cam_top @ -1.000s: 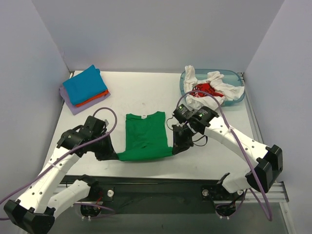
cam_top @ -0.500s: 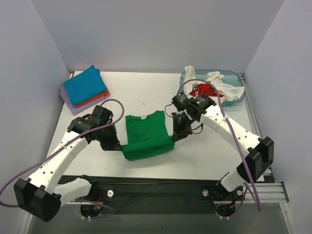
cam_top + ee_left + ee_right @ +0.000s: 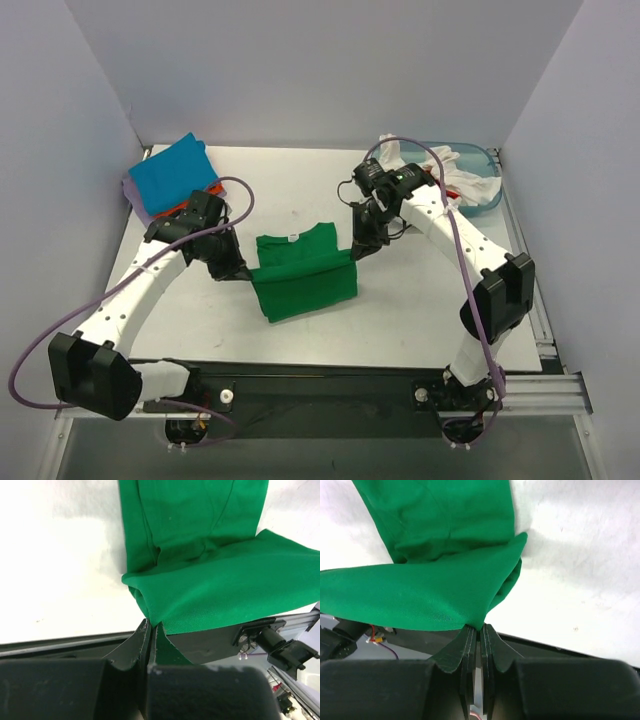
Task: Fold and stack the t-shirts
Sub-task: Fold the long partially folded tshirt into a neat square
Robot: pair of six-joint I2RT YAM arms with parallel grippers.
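The bright green t-shirt (image 3: 303, 272) lies in the middle of the white table, its lower half lifted and carried over towards the collar. My left gripper (image 3: 238, 272) is shut on the shirt's left bottom corner (image 3: 150, 611). My right gripper (image 3: 358, 248) is shut on the right bottom corner (image 3: 481, 620). Both hold the hem well above the table. A folded stack with the blue shirt (image 3: 172, 175) on top of orange and lavender ones sits at the back left. White (image 3: 455, 172) and red cloth lie in the tub, partly hidden by my right arm.
The translucent blue plastic tub (image 3: 487, 192) stands at the back right corner. Purple cables loop over both arms. Grey walls enclose the table on three sides. The black front rail (image 3: 330, 385) runs along the near edge.
Both grippers have moved away from the near edge towards the back, carrying the green shirt's bottom hem up over its body, so the shirt now shows folded roughly in half.
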